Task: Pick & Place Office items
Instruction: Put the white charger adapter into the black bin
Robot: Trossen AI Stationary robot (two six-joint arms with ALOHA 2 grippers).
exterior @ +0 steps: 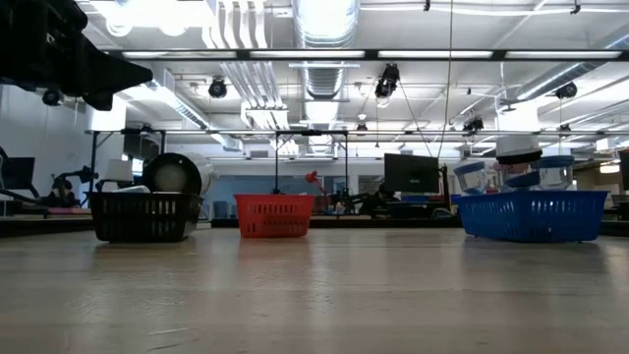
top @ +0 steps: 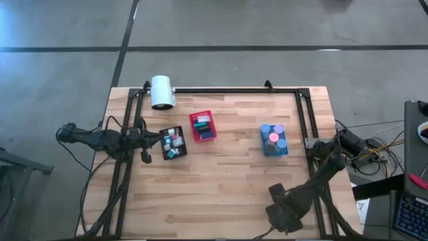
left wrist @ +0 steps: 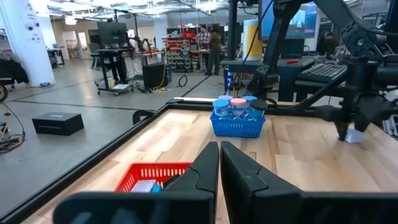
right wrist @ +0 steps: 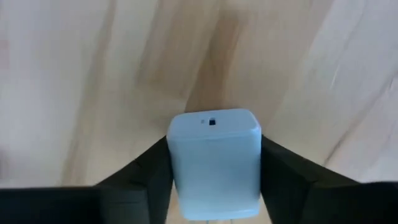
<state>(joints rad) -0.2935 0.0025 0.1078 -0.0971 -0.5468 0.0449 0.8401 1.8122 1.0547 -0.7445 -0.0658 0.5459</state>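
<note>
White block (right wrist: 214, 163) | rounded, pale bluish | probably gripped, right claw (right wrist: 214, 186)

Left arm stretched in from table's left edge, left gripper (left wrist: 219, 163) level, fingers pressed together, nothing between. Right arm folded back toward near right corner, right gripper (right wrist: 213, 163) pointing down, fingers clamping pale block (right wrist: 213, 158).

Three bins sit in a row across my counter (top: 221, 181): one bin (top: 173, 143) on the left, another (top: 202, 126) just right of it and slightly farther back, the third (top: 273, 140) well apart to the right. A cylinder (top: 161, 92) lies at the back left edge. My right tool (right wrist: 214, 186) pinches a block (right wrist: 214, 163) at the front right corner
</note>
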